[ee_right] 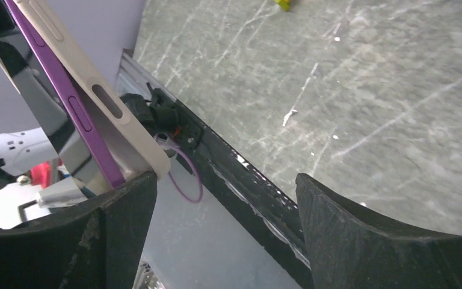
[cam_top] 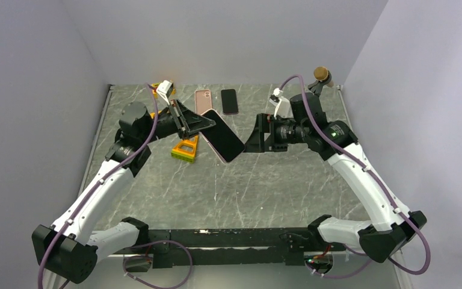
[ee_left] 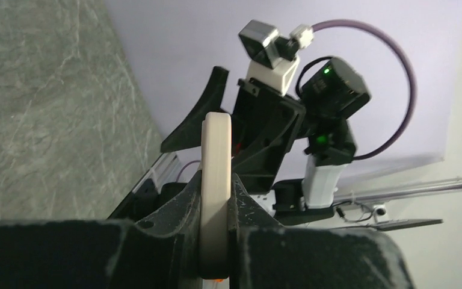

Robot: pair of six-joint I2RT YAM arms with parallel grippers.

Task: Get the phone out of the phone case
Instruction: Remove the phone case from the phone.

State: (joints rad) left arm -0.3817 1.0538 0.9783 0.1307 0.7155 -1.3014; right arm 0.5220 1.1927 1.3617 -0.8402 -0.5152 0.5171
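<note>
A phone [cam_top: 224, 137] with a dark screen and purple rim sits in a beige case [cam_top: 211, 146], held in the air over the table's middle. My left gripper [cam_top: 201, 124] is shut on the case's left end. In the left wrist view the case edge [ee_left: 216, 158] stands upright between the closed jaws of the left gripper [ee_left: 215, 183]. My right gripper [cam_top: 254, 136] is open just right of the phone's free end. In the right wrist view the purple phone rim [ee_right: 60, 84] and beige case [ee_right: 87, 75] lie against the left finger [ee_right: 120, 211], outside the open right gripper [ee_right: 225, 180].
A pink case [cam_top: 203, 100] and a black phone [cam_top: 229, 100] lie flat at the table's back. A yellow and orange block [cam_top: 184, 149] sits under the left gripper. A brown round object [cam_top: 322, 74] stands at the back right corner.
</note>
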